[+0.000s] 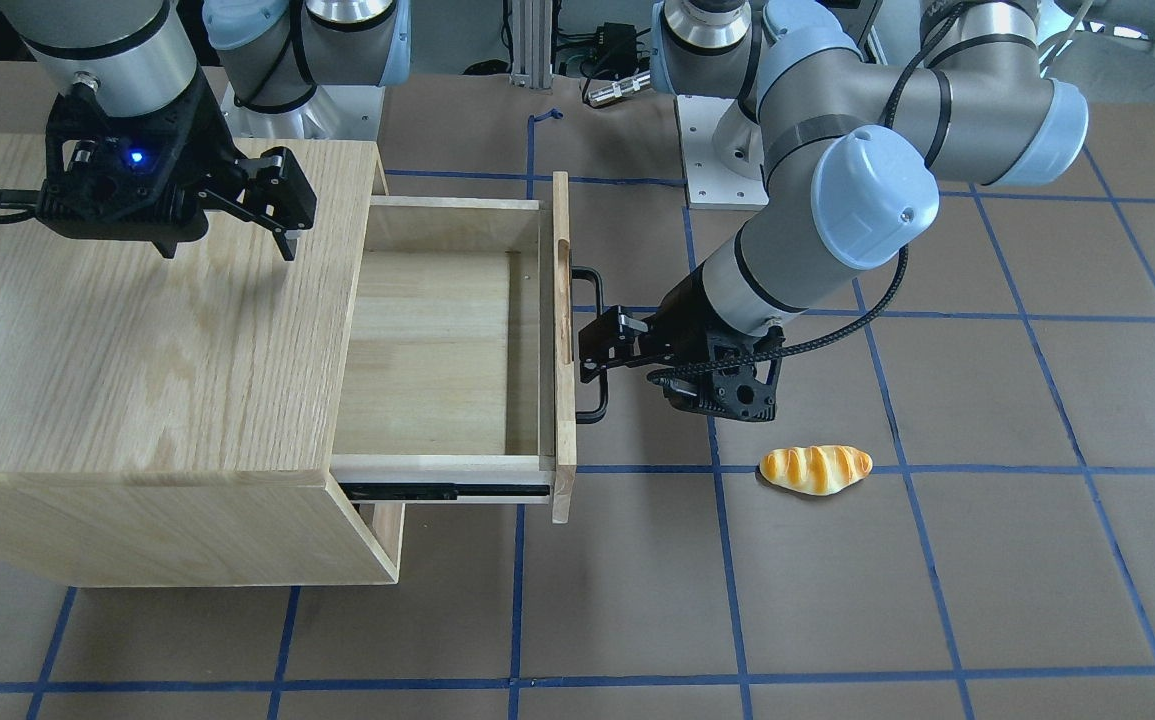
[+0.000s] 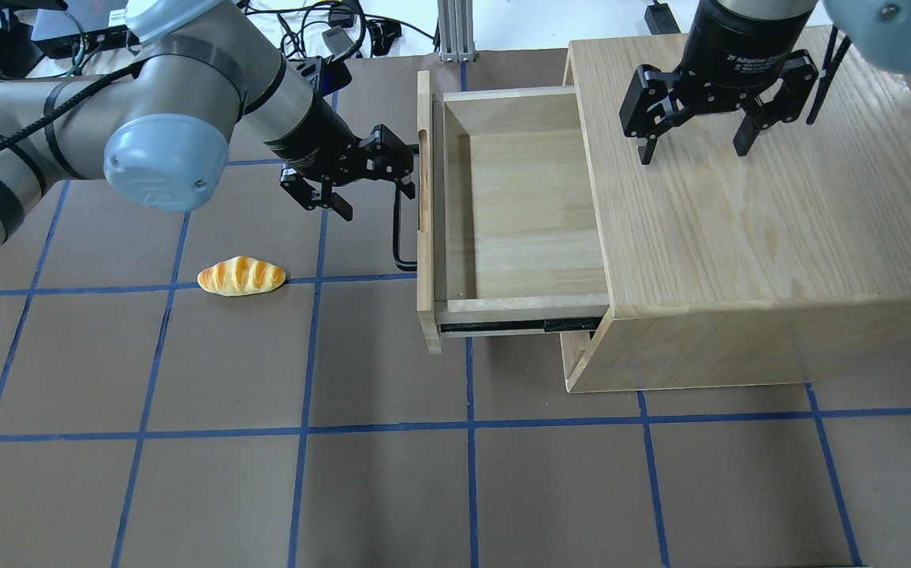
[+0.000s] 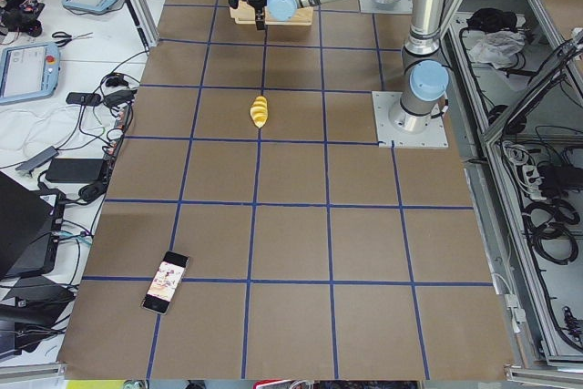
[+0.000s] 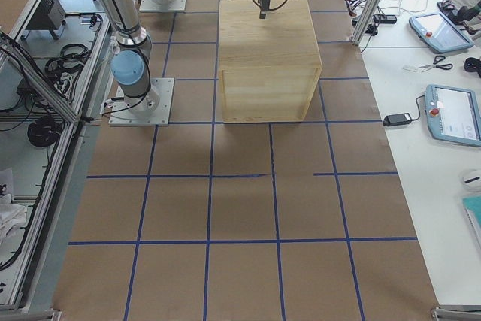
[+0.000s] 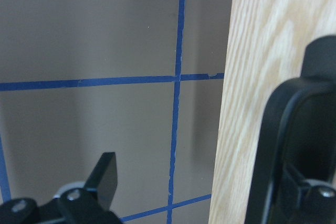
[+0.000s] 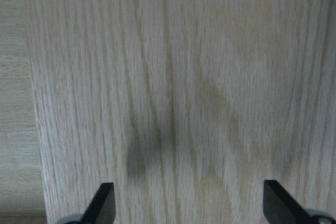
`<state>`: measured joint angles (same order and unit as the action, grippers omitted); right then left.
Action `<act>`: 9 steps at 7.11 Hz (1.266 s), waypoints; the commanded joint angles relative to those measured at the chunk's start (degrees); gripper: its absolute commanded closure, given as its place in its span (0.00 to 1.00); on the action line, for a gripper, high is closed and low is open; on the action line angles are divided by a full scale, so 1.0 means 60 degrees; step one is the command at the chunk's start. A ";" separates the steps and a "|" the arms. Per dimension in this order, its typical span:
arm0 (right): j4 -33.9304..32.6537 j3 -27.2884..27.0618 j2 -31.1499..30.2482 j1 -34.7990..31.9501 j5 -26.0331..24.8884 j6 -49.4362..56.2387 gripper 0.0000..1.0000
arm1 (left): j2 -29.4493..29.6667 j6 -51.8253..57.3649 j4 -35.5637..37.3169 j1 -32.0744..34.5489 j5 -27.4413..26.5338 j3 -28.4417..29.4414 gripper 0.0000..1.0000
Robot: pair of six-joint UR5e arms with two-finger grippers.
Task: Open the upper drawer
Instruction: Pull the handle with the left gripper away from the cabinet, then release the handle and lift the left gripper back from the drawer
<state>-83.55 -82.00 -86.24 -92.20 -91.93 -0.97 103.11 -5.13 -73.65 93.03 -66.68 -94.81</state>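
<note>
Overhead, at centre left, the left gripper [image 2: 376, 189] is seen spread open beside the black handle [image 2: 397, 229], clamping nothing. The upper drawer [image 2: 526, 213] is drawn well out at centre. At upper right, the right gripper [image 2: 693, 150] is held wide open and empty above the cabinet [image 2: 739, 237].

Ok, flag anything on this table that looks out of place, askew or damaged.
Nothing looks damaged, spilled or askew. The upper drawer is pulled out square, and what shows of its inside is empty. Two strays have nothing to do with opening a drawer: a bread roll lying loose beyond the drawer's front, and a phone lying far off on the robot's left.
</note>
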 commanded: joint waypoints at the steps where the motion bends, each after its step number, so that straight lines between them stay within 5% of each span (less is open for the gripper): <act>1: -0.0006 0.0000 0.0003 0.0000 0.0000 0.0000 0.00 | -0.0076 0.0225 -0.0030 -0.0488 -0.0049 -0.0034 0.00; 5: -0.0006 0.0000 0.0003 0.0000 0.0000 0.0000 0.00 | -0.0995 0.0167 -0.0963 -0.0783 -0.0412 0.0214 0.00; 7: -0.0006 0.0000 -0.0011 0.0000 0.0000 0.0000 0.00 | -0.1932 0.0167 -0.2890 -0.0783 -0.1928 0.0856 0.00; 9: -0.0006 0.0000 -0.0011 0.0000 0.0000 0.0000 0.00 | -0.2652 0.0225 -0.3078 -0.0754 -0.3015 0.0992 0.00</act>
<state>-83.59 -82.00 -86.27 -92.20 -91.93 -0.97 89.61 -4.04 -91.12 88.44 -80.14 -89.40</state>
